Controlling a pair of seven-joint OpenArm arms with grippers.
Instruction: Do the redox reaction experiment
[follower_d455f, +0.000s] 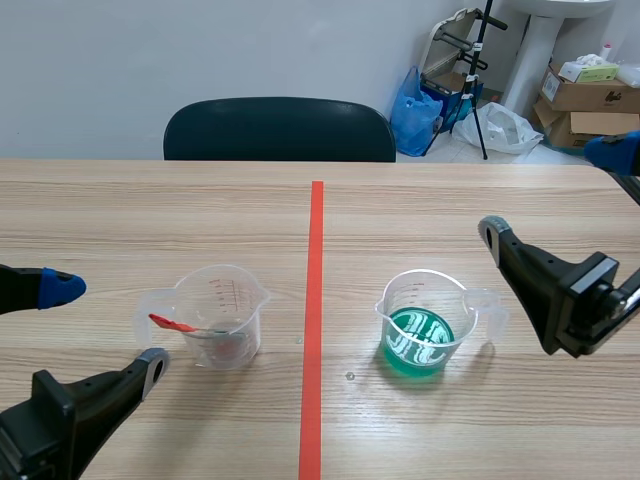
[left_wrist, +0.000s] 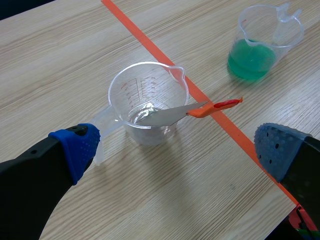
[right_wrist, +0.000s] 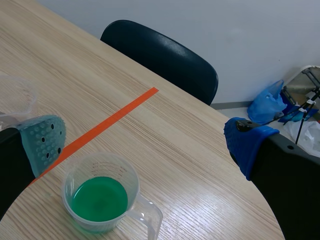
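Bright, even indoor light fills all three views, with no dark corners. The beaker of green liquid (follower_d455f: 425, 325) carries white curved reflections on its liquid surface in the scene view, and it throws only a faint, soft-edged shadow onto the table (follower_d455f: 450, 430) close under its base. Across the tape line (follower_d455f: 314, 330) from it, the clear beaker (follower_d455f: 215, 318) casts an equally weak shadow, and the spatula (left_wrist: 172, 115) blade inside it gleams pale. Beyond the green beaker, the chair (right_wrist: 165, 55) back shows a dull sheen.
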